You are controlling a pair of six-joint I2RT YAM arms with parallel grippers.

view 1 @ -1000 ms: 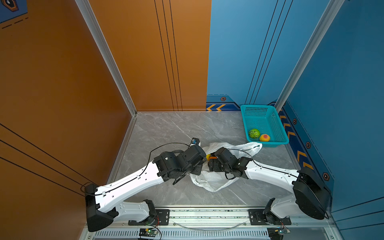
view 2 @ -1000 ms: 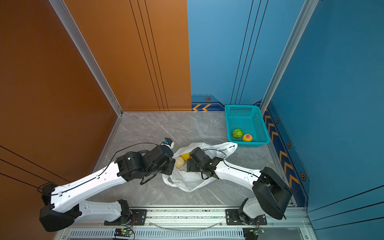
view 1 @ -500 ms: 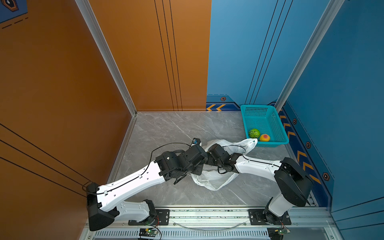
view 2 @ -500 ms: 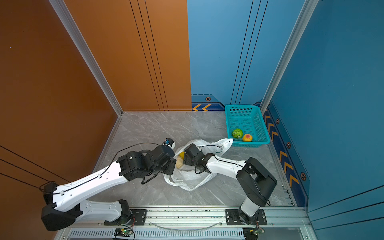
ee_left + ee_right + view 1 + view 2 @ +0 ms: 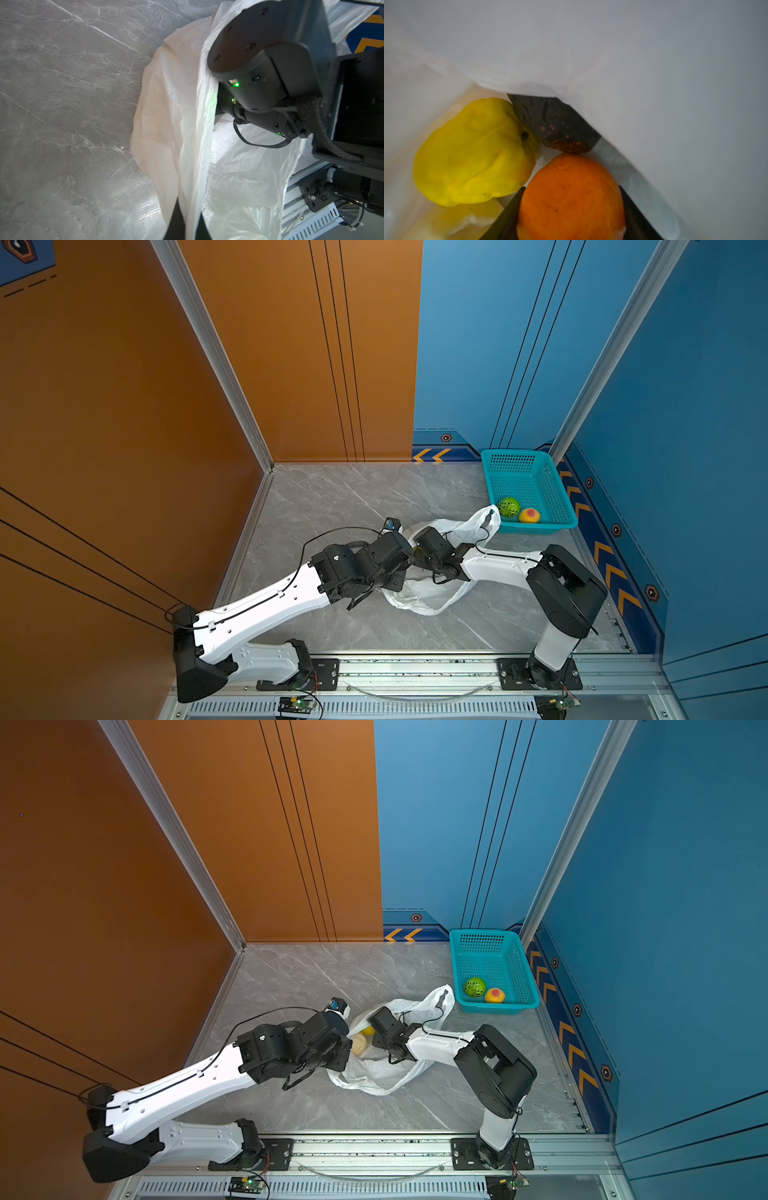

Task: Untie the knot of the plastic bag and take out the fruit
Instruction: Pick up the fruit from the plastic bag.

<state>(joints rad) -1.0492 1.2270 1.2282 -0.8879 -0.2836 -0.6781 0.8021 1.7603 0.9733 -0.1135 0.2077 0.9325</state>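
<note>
In both top views the plastic bag (image 5: 428,597) (image 5: 374,1077) lies crumpled on the grey marble floor (image 5: 332,497), mouth open, between the 2 arms. The left arm (image 5: 266,605) reaches to the bag's edge, and the right arm (image 5: 498,566) lies across the bag with its black wrist inside the mouth. A handle loop of the bag points toward the teal basket (image 5: 540,527), which stands in the far corner. It holds 2 of the fruit, touching each other: the green netted ball (image 5: 509,506) and the yellow-red peach (image 5: 529,515). In a top view, a lumpy yellow fruit (image 5: 368,1030) and a cream-coloured fruit (image 5: 359,1045) show in the bag's mouth, just beside the right arm's wrist.

In the left wrist view the left gripper (image 5: 188,224) is closed on a fold of the bag. The thin white plastic runs up from between its 2 dark fingers (image 5: 176,216). The right arm's wrist, with small green lights, sits over the bag.

The right wrist view looks from inside the bag, with white plastic all around. The right gripper (image 5: 571,187) has the orange (image 5: 571,197) between its 2 black fingers (image 5: 508,218), which lie against either side of it. The lumpy yellow fruit sits just beside the orange. A dark piece with red specks (image 5: 556,124) touches the orange's top, and I cannot tell what it is.
</note>
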